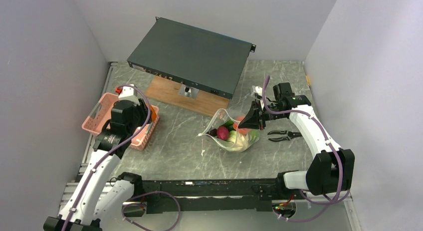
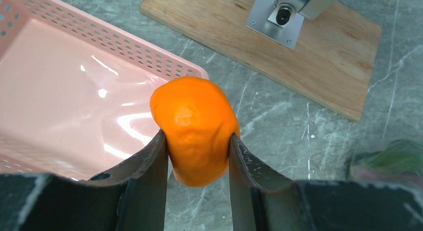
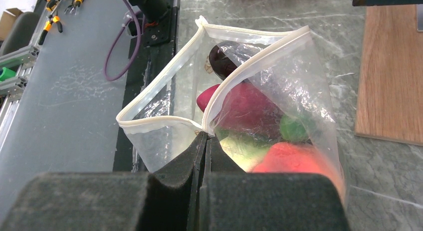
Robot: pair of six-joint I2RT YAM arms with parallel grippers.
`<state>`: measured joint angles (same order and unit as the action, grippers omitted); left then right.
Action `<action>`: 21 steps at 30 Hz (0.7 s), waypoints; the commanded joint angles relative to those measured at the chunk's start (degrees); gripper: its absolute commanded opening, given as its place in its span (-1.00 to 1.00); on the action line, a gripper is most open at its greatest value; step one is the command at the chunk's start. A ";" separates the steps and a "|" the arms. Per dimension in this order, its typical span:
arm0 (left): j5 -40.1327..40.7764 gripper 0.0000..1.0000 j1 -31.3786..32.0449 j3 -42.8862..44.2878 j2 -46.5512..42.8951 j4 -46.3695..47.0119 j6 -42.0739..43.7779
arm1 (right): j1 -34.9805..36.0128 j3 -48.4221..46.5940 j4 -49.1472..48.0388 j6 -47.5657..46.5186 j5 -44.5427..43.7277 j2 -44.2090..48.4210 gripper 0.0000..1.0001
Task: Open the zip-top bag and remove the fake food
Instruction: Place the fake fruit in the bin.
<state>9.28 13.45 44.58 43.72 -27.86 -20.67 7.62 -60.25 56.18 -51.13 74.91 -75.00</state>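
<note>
Fingers of our left gripper clamp the orange ball above a corner of the pink basket. Our right gripper, fully closed, pinches the open bag by its zip edge, and other fake food lies inside. We judge removal underway; next, the ball probably needs releasing into the basket.

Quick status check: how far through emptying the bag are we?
Done: the zip-top bag is open, its mouth gaping. In hand: the left gripper has its jaws on the orange ball at the corner of the pink basket, not yet released; the right gripper pinches the bag's rim. Left: the dark purple piece, red-pink fruit and green pieces sit inside the bag.
</note>
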 commanded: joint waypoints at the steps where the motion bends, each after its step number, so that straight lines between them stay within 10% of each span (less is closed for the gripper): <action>1: -0.44 -1.00 -1.43 0.33 0.83 1.15 -1.08 | -0.23 0.33 -1.72 -0.31 0.50 0.58 -1.00; 21: 0.74 -1.00 -7.67 -0.74 5.88 3.46 -2.66 | -0.48 0.40 -1.84 -0.19 0.54 0.66 -1.00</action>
<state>9.34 7.03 44.23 48.73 -27.20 -22.24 7.35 -60.23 55.77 -50.92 74.87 -75.00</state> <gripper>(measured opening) 0.428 0.006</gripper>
